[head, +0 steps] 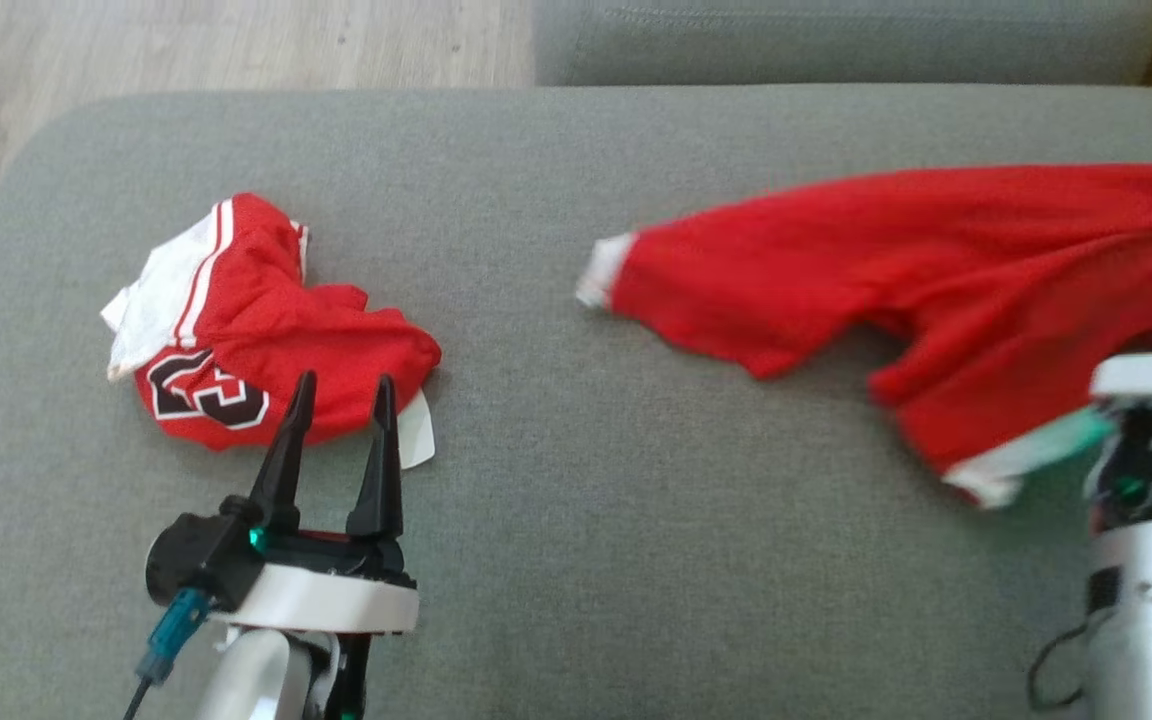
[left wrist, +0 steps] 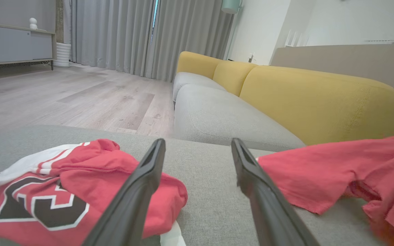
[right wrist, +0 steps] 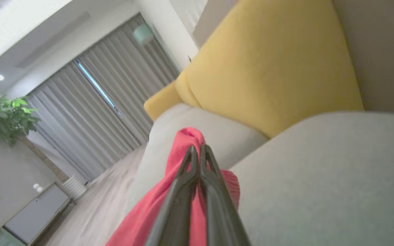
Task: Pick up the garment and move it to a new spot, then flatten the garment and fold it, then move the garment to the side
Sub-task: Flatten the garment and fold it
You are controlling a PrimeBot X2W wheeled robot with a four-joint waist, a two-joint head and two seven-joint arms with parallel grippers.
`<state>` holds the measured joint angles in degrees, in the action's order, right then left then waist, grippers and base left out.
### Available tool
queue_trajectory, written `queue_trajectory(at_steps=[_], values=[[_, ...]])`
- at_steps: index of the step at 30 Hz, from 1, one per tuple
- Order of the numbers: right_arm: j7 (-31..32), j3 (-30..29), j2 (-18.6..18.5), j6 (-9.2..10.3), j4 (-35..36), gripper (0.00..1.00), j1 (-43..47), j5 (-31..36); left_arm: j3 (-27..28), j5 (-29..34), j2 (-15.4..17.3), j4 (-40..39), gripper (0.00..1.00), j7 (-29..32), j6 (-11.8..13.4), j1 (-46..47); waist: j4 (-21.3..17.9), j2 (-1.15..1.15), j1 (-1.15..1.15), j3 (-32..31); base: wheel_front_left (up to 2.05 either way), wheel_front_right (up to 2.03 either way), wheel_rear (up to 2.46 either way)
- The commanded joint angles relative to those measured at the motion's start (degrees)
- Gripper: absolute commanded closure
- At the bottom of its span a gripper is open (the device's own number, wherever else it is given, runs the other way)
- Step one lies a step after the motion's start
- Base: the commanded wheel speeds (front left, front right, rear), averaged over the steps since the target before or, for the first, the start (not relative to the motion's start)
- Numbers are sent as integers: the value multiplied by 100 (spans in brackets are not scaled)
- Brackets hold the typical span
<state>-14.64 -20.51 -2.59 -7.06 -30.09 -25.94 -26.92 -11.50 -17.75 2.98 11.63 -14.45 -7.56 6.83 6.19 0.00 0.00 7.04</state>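
The garment point(head: 936, 260), a pair of red shorts with white hems, hangs stretched and partly lifted over the right side of the grey cushion point(head: 576, 520). In the right wrist view my right gripper point(right wrist: 197, 150) is shut on a bunched fold of the garment point(right wrist: 187, 136). In the head view the right arm's pale wrist point(head: 1151, 380) sits at the cloth's lower right edge, its fingers hidden. My left gripper point(head: 341, 390) stands open and holds nothing. Its tips are just in front of a crumpled red and white jersey point(head: 266, 330). The left wrist view shows the left gripper point(left wrist: 197, 143) between that jersey point(left wrist: 91, 160) and the garment point(left wrist: 320, 171).
The jersey bears a black number and lies at the cushion's left. Wooden floor point(head: 186, 40) lies beyond the cushion's far left corner. Another grey seat point(head: 836, 40) and yellow backrests point(left wrist: 320, 99) stand behind. Bare grey cushion stretches between the two cloths.
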Motion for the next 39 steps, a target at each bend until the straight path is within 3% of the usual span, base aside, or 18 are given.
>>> queue_trajectory(at_steps=[1,6,11,13,14,16,22,23,24,27,31,35,39], values=[[-36,-64,-46,-43,403,100,-504,231,175,-53,2,-184,0,-54,9,149,-31,0,0,-80,0,0,0],[-35,-148,-296,-43,894,100,-1009,705,171,-123,-3,-211,0,-54,8,104,-24,0,0,-179,0,0,0],[258,522,-541,-43,1522,100,-1429,1216,163,-210,-8,-257,0,-54,8,37,29,0,0,-246,0,0,0],[473,1003,-500,-43,1683,100,-1375,1356,139,-248,-8,-275,0,-54,8,11,60,0,0,-239,0,0,0],[690,1580,-463,-43,1707,100,-1193,1432,104,-281,-9,-269,0,-54,8,-1,100,0,0,-208,0,0,0],[867,2195,-405,-43,1547,100,-906,1394,71,-306,-9,-252,0,-54,8,14,141,0,0,-171,0,0,0],[973,4185,-240,-43,309,100,-63,1205,9,-331,-10,-197,0,-55,8,96,236,0,0,-78,0,0,0],[943,4445,-195,-43,67,70,11,1140,6,-329,-10,-183,0,-55,8,104,243,0,0,-72,0,0,0],[913,4699,-159,-43,-169,0,54,1107,2,-326,-10,-168,0,-55,8,111,248,0,0,-66,0,0,0],[749,5266,-80,-43,-697,0,84,955,-14,-319,-10,-142,0,-55,8,124,256,0,0,-69,0,0,0],[362,5480,-41,-43,-986,0,-51,683,48,-296,-10,-121,0,-55,8,97,188,0,0,-130,0,0,0],[81,5170,-34,-43,-943,0,-197,571,101,-296,-10,-148,0,-55,8,60,69,0,0,-224,0,0,0],[-20,4480,-87,-43,-568,0,-124,690,124,-316,-10,-241,0,-55,8,9,-80,0,0,-312,0,0,0]])
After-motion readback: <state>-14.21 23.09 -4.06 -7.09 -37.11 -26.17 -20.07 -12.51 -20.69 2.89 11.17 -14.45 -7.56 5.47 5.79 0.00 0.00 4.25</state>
